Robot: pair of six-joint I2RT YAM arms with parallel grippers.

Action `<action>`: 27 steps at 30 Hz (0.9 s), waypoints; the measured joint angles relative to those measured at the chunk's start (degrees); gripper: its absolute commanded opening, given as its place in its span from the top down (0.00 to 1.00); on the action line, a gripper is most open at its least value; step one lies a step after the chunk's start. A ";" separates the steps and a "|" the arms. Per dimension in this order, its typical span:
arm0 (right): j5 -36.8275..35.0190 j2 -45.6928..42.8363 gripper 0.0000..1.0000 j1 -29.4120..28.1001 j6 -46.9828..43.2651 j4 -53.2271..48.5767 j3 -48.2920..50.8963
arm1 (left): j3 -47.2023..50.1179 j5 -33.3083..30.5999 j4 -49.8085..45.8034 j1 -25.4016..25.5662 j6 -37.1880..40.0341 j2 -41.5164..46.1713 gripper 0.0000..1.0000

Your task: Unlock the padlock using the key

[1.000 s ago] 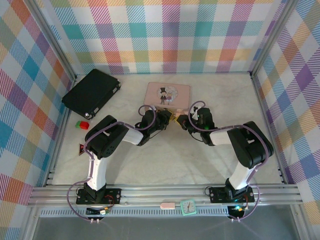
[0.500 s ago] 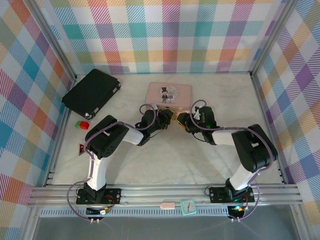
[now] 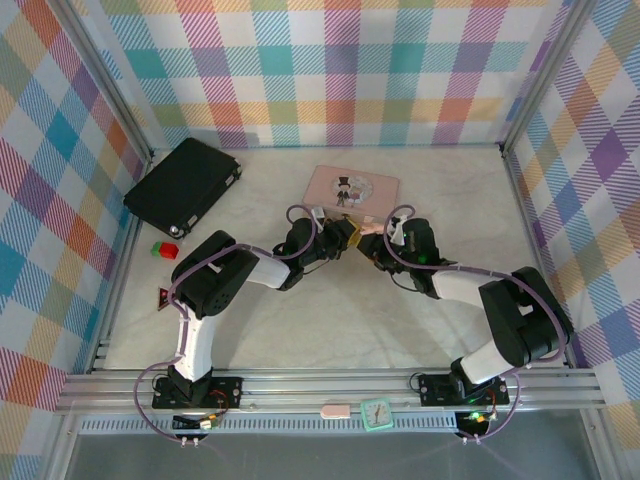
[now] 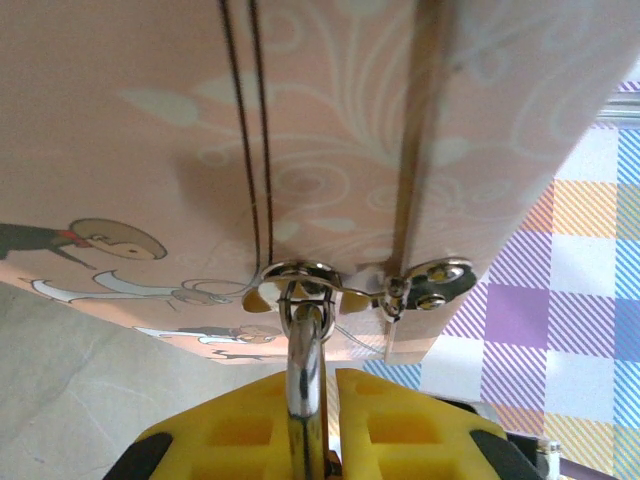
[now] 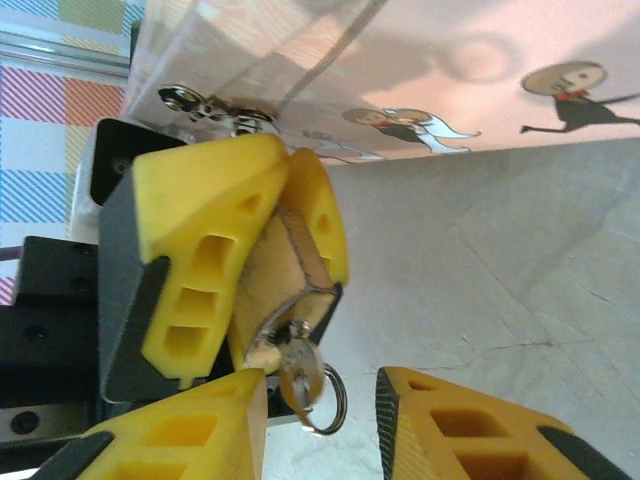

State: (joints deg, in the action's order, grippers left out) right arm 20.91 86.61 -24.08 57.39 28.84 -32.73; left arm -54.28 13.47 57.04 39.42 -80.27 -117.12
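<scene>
Padlock (image 5: 283, 285): small brass body, silver key (image 5: 298, 378) at its base.

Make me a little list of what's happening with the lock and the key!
padlock: brass, its shackle hooked through the clasp of the pink tin
key: sitting in the padlock's keyhole
left end effector: shut on the padlock
right end effector: open, one finger on each side of the key, not gripping it
pink tin: lying on the table, right beside the padlock
</scene>
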 measured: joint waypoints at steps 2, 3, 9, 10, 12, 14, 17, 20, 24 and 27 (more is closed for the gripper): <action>-0.04 0.00 0.72 0.00 0.55 0.85 0.57 | 0.00 -0.02 -0.09 0.00 0.15 0.00 1.00; -0.04 0.00 0.74 0.00 0.83 1.53 0.79 | 0.00 -0.02 -0.13 0.00 0.17 0.00 1.00; -0.31 0.02 0.74 0.00 2.23 4.02 1.14 | 0.00 -0.02 -0.13 0.00 0.15 0.00 1.00; -0.31 0.07 0.74 0.02 2.38 4.59 1.16 | 0.00 -0.02 -0.13 0.00 0.15 0.00 1.00; -0.48 0.11 0.73 0.07 3.19 5.95 1.16 | 0.00 -0.02 -0.13 0.00 0.15 0.00 1.00; -0.74 0.22 0.70 0.07 3.63 6.40 1.16 | 0.00 -0.02 -0.09 0.00 0.15 0.00 1.00; -0.96 0.52 0.72 0.13 4.35 7.28 1.18 | 0.02 -0.02 -0.09 0.00 0.13 0.00 1.00; -1.07 0.85 0.80 0.13 5.03 7.76 1.22 | 0.02 -0.02 -0.07 0.00 0.11 0.00 1.00; -1.20 1.09 0.91 0.17 5.88 8.81 1.86 | 0.02 -0.26 -0.09 0.00 -0.02 0.00 1.00; -1.42 1.09 0.98 0.35 6.73 9.55 2.27 | 0.02 -0.24 -0.11 0.00 -0.02 0.00 1.00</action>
State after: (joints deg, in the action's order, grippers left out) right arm 19.49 87.70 -23.73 64.12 38.39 -30.46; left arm -54.26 13.23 56.93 39.42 -80.29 -117.12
